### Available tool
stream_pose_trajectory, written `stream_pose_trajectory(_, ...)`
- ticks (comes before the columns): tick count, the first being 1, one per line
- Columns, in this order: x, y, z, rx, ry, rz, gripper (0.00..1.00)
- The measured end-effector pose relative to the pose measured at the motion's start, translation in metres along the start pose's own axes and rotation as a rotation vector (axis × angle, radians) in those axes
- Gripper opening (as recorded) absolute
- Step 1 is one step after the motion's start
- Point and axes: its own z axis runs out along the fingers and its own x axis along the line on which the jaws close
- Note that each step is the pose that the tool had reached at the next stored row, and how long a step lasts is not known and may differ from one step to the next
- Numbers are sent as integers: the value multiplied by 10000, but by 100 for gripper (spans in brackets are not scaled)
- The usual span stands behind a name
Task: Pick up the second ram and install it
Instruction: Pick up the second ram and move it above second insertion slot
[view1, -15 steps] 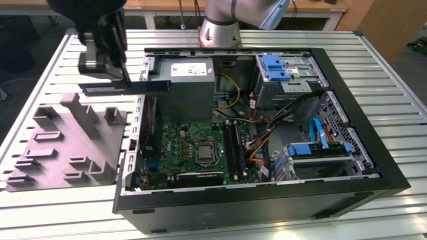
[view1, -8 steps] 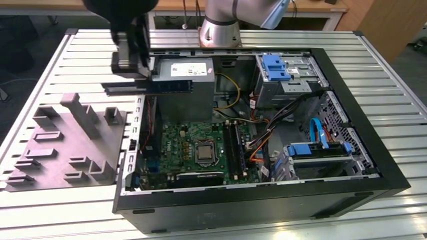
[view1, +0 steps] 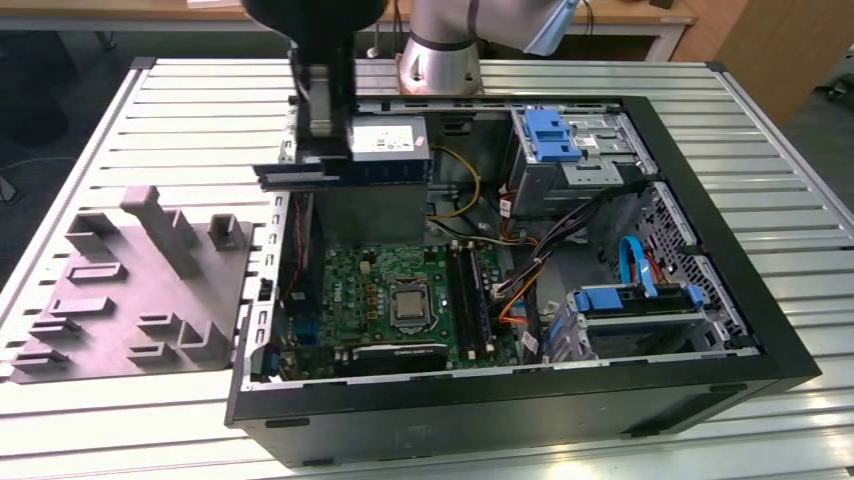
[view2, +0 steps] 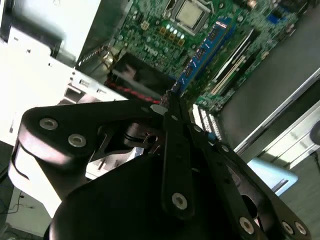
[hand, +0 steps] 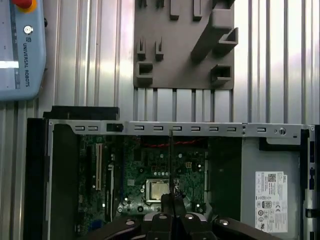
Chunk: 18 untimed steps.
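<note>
In the exterior view the computer case (view1: 534, 410) sits centre-right on the table (view1: 747, 80), fixture plate (view1: 134, 300) at left, second ram (view1: 354, 176) over the power supply (view1: 387, 140).

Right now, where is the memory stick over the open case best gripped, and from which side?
Grip the second ram across its two flat faces, from above its upper long edge, as the gripper does here. The board is thin and stands on edge, so the faces give broad contact and the lower edge is free.

I see a ribbed metal table (view1: 747, 110), a wooden desk (view1: 627, 14) beyond its far edge, dark floor (view1: 47, 70) at the exterior view's left.
</note>
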Motion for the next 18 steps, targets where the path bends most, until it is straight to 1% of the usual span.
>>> stream_pose_trajectory(10, 2, -402, -1, 0, -1, -2, 12)
stream_pose_trajectory(13, -1, -508, 1, 0, -1, 0, 12)
stream_pose_trajectory(15, 0, -550, 12, 1, -3, -1, 12)
stream_pose_trajectory(18, 0, -560, 13, 0, 0, 1, 12)
